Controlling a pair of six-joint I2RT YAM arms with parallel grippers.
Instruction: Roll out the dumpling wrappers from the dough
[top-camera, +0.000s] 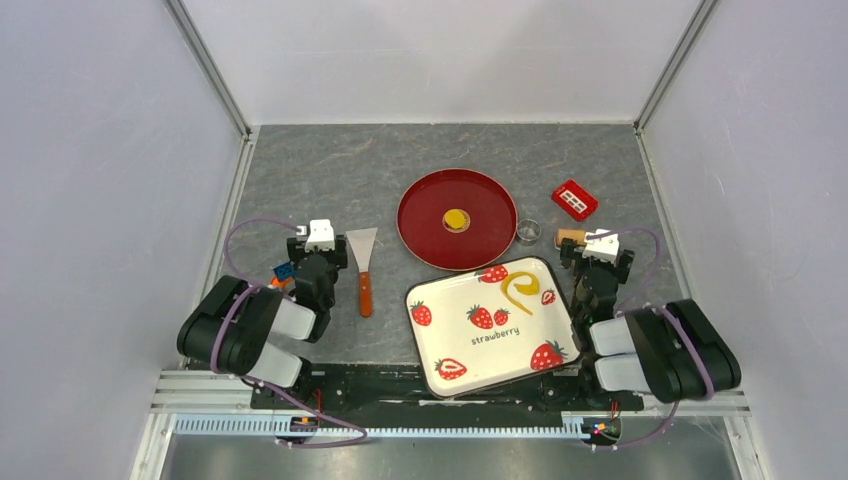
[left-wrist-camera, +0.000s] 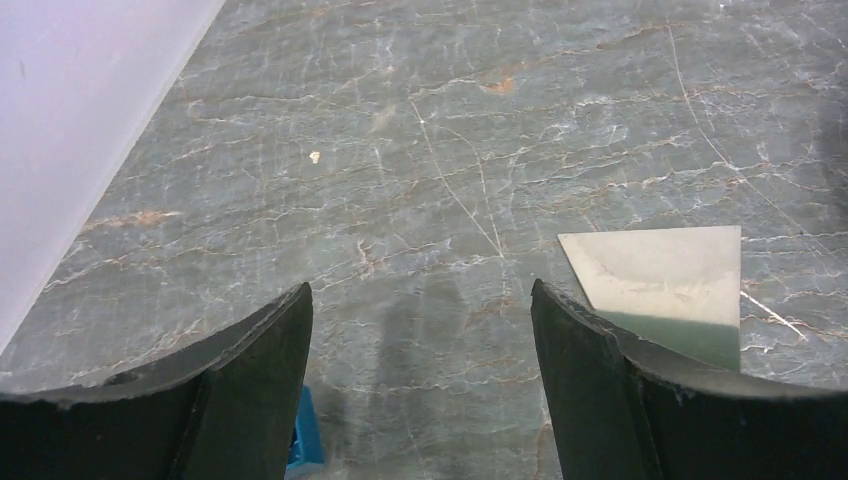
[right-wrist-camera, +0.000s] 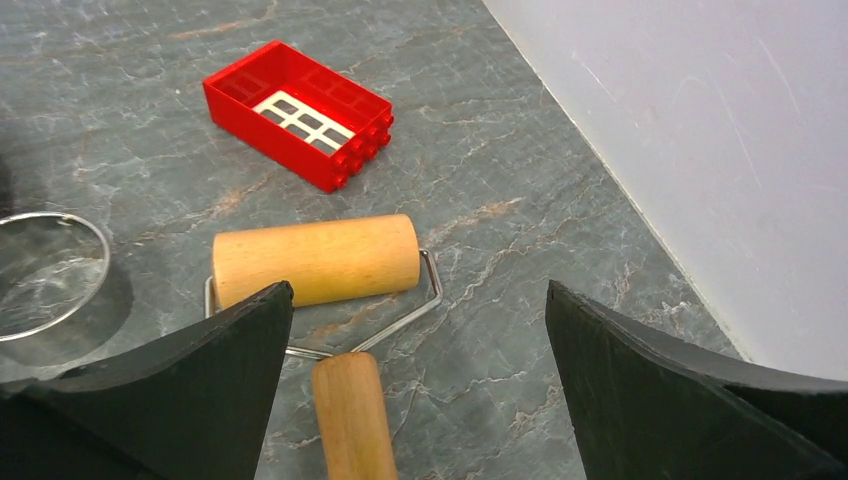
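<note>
The dumpling wrapper (top-camera: 456, 219) lies dead centre on the red plate (top-camera: 418, 215), a small yellow disc where a roller could reach it. Right of the plate, the right gripper (right-wrist-camera: 415, 300) hangs spread wide over the wooden roller (right-wrist-camera: 316, 260), holding nothing and seemingly lined up for its handle. Left of the plate, the left gripper (left-wrist-camera: 420, 300) is also spread and empty, beside the scraper (top-camera: 362, 262). A metal ring (top-camera: 528, 231) sits between plate and roller. The strawberry tray (top-camera: 500, 362) crowds the plate's near side.

Robot lab test cell, plain white panel walls (top-camera: 100, 150), aluminium corner posts (top-camera: 209, 65), grey marbled tabletop (top-camera: 320, 170)
</note>
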